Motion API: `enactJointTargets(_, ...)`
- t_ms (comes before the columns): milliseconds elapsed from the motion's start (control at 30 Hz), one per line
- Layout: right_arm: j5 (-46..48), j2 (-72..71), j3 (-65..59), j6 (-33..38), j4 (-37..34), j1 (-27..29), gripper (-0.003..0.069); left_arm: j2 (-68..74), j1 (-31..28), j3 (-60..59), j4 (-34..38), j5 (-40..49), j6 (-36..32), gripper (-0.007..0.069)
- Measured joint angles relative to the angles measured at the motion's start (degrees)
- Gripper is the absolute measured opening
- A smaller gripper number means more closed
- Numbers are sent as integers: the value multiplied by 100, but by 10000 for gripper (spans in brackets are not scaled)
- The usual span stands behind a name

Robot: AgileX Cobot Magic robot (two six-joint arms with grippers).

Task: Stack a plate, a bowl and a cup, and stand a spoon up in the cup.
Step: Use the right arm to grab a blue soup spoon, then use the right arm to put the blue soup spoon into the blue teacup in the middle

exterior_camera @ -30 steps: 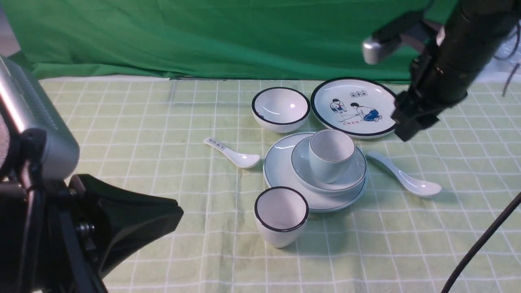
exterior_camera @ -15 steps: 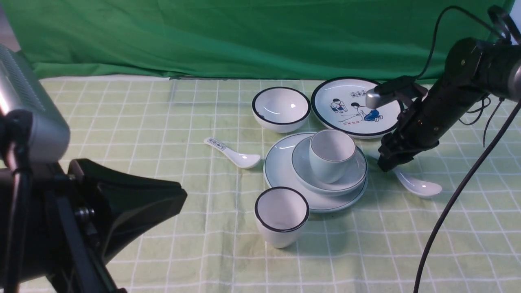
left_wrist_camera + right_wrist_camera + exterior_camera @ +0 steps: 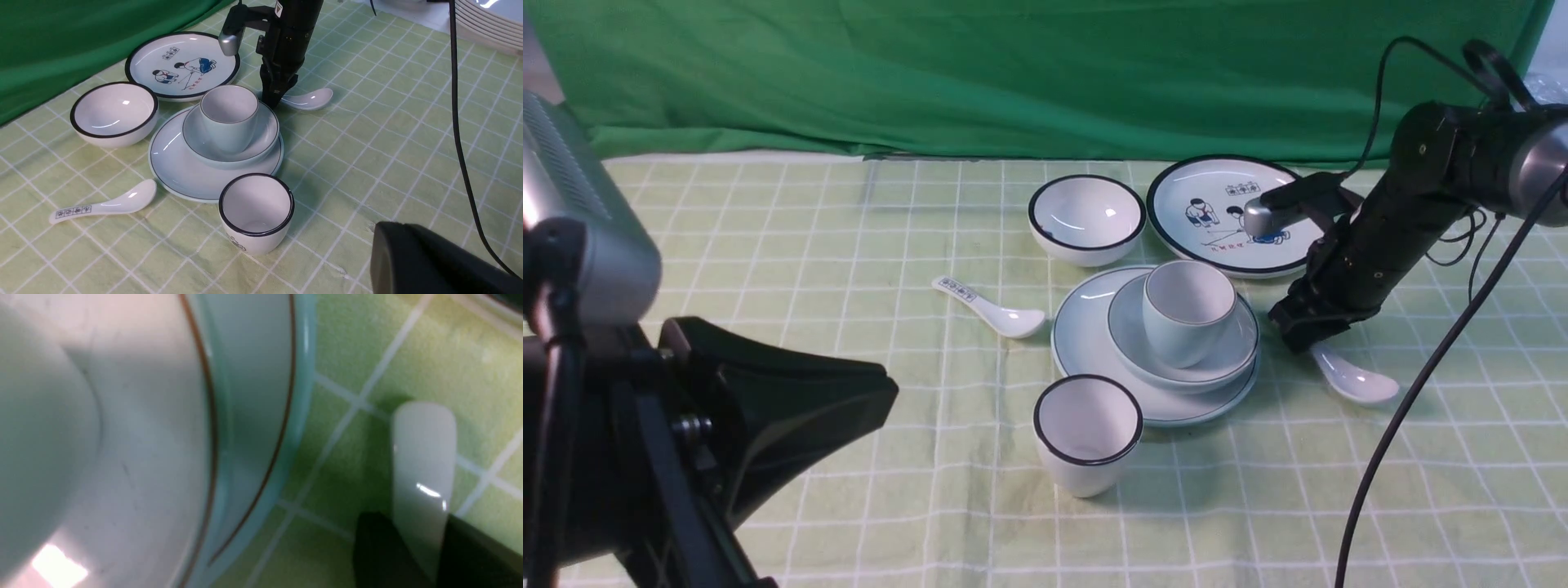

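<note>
Eight pieces of crockery on the bench (image 3: 768,245), two of each kind. Two plates: a plain plate (image 3: 1086,343) and, at far right, a picture plate (image 3: 1192,184). Two bowls: a shallow bowl (image 3: 1127,327) and a black-rimmed bowl (image 3: 1085,214). Two cups: a pale cup (image 3: 1186,310) and a black-rimmed cup (image 3: 1086,433). Two spoons: a plain spoon (image 3: 1356,380) at right, a printed spoon (image 3: 992,310) at left.

Centre right: cup (image 3: 1186,310) is seen upright in bowl (image 3: 1131,331), which is seated on plate (image 3: 1082,343). Spoon (image 3: 1357,380) is laid on the cloth (image 3: 809,245) just right of the stack, scoop toward lower right. Its handle end is covered by the right gripper (image 3: 1298,336), reaching down from the upper right. Black-rimmed bowl (image 3: 1086,219) and pictured plate (image 3: 1217,208) are noted behind the stack, black-rimmed cup (image 3: 1086,433) just in front, printed spoon (image 3: 992,309) to its left. The left gripper (image 3: 849,400) is seen closed at lower left.
</note>
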State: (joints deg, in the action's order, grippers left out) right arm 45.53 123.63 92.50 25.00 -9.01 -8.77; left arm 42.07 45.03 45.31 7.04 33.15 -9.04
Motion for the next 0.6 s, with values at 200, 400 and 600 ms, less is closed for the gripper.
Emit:
enactJointTargets(200,489,-837,-156,-295,44,0,166,0,0,0,-21,6,-36,1)
enactJointTargets(400,-1777,-2722,-1791,166,-1422,-156,166,0,0,0,-106,6,-55,1)
enactJointTargets(600,-5627,-3395,-3514,2173,-3812,-1479,166,0,0,0,-134,0,-55,1)
